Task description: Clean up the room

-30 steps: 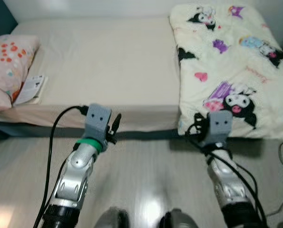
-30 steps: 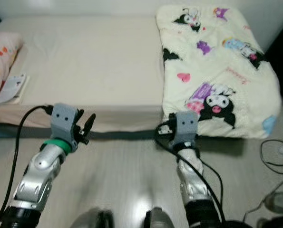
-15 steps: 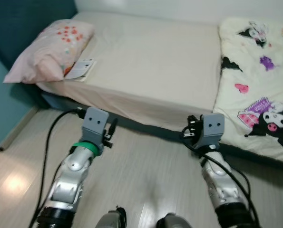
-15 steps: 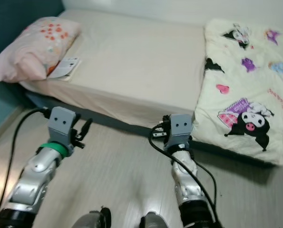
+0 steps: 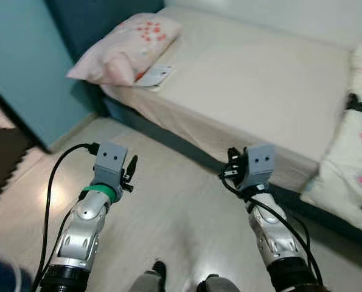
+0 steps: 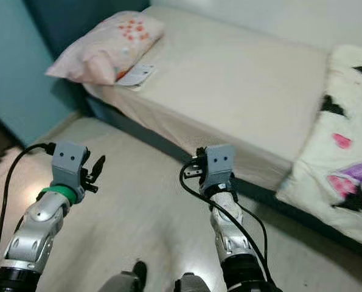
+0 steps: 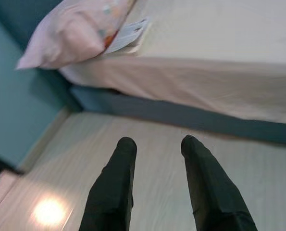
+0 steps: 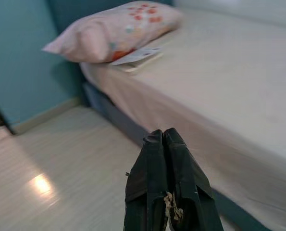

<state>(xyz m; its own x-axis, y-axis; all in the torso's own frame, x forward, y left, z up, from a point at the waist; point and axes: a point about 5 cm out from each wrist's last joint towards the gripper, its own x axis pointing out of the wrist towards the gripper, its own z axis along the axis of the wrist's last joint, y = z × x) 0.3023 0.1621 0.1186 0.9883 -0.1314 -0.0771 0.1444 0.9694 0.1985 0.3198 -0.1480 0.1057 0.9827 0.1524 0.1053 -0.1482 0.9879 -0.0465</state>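
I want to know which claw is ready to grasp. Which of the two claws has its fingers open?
The left claw: its two fingers stand apart, floor visible between them. The right claw has its fingers pressed together.

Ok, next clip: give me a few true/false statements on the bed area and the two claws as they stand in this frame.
1. The pink pillow lies at the end of the bed nearest the teal wall. True.
2. A booklet lies beside the pillow, partly tucked under it. True.
3. The left claw is shut on the booklet. False: its fingers are apart and empty, held over the floor.
4. The right claw has its fingers spread wide. False: they are pressed together, holding nothing.
5. The patterned blanket covers the pillow. False: it lies at the opposite end of the bed.
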